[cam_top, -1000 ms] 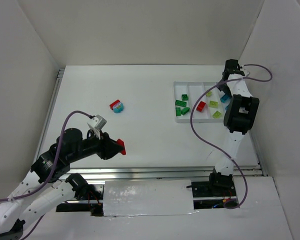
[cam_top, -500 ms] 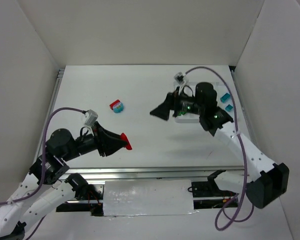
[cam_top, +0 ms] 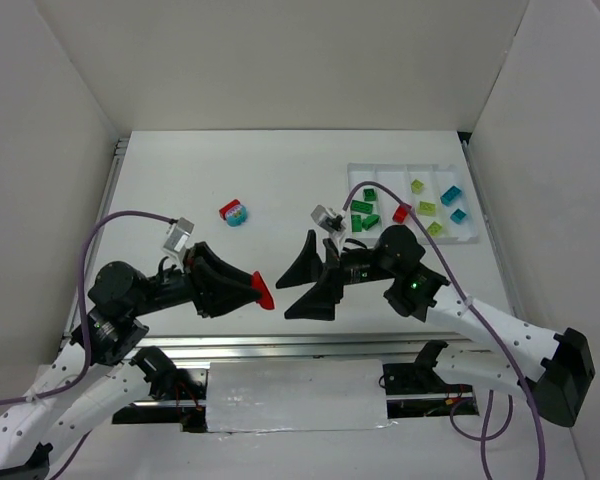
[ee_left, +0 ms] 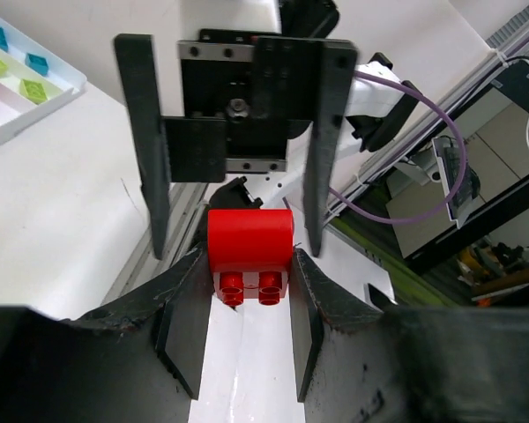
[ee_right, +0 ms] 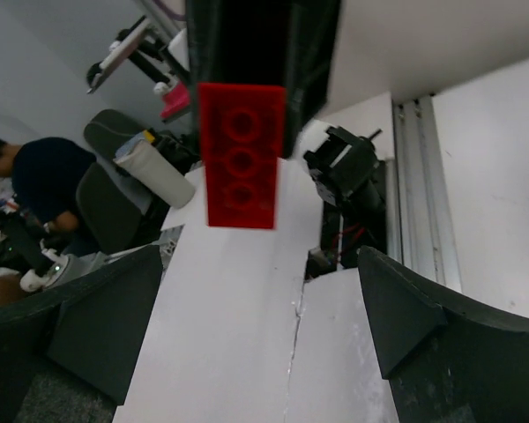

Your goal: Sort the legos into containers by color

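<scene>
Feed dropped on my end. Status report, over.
Left gripper shut on red brick. Right gripper open, facing it, no contact. Red-and-blue pair unsorted on table. Held brick between the grippers.

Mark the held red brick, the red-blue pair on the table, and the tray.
red brick (ee_left: 249,240): left wrist view, smooth side.
red-blue pair (cam_top: 234,212): top view, its middle.
tray (cam_top: 390,168): top view, far rim.

White table (cam_top: 280,190), two things on it.
You see the white tray (cam_top: 390,167) at its far right corner, and a red-and-teal brick pair (cam_top: 234,212) left of the middle, nearer the far edge.
</scene>
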Robot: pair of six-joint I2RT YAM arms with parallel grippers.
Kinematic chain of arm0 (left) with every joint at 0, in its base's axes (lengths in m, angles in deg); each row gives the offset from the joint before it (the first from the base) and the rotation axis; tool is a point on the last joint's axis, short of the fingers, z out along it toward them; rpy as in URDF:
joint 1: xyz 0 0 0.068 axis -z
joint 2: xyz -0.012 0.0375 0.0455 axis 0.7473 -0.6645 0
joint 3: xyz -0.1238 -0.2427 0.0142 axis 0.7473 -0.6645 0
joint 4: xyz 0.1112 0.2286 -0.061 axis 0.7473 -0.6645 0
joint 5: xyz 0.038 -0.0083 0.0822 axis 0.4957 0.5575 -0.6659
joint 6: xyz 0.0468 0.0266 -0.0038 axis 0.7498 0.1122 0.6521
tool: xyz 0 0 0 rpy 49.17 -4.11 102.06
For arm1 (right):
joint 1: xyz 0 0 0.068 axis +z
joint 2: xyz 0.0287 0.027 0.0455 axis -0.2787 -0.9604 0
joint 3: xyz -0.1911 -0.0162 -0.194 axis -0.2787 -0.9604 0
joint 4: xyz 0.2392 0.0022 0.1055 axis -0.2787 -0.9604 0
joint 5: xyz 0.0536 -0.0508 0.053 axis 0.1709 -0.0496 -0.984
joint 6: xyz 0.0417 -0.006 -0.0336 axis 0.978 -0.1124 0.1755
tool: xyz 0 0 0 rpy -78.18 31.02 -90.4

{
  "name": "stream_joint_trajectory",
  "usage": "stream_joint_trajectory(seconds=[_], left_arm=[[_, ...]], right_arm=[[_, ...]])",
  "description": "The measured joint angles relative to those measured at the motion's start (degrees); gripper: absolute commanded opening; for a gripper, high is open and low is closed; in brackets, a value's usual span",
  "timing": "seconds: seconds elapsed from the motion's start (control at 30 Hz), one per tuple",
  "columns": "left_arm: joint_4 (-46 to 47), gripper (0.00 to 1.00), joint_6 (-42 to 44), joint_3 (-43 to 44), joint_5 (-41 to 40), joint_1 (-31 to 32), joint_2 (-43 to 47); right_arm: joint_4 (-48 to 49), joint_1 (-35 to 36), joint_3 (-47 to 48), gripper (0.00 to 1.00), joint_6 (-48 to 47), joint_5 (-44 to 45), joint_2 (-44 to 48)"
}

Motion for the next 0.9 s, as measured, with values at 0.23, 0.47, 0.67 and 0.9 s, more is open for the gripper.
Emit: stream_joint_trajectory(seconds=[0.23, 0.47, 0.67, 0.9], left_arm=[[2.1, 0.00, -3.1, -1.4, 1.7, 0.0, -1.7], [2.6, 0.00, -2.7, -1.4, 2.0, 0.0, -1.6], [0.5, 0.32, -1.4, -0.7, 1.3, -0.4, -1.7], [-14.6, 0.99, 2.6, 6.7, -14.5, -0.2, -2.6]], right_arm=[[3.2, 5.0, 2.5, 0.87, 0.0, 2.1, -3.1], [4.0, 6.5, 5.0, 0.11, 1.0, 3.4, -6.6], [3.4, 6.5, 5.2, 0.00, 1.4, 3.7, -7.0], [-0.5, 5.9, 4.9, 0.00, -2.1, 8.7, -6.8]])
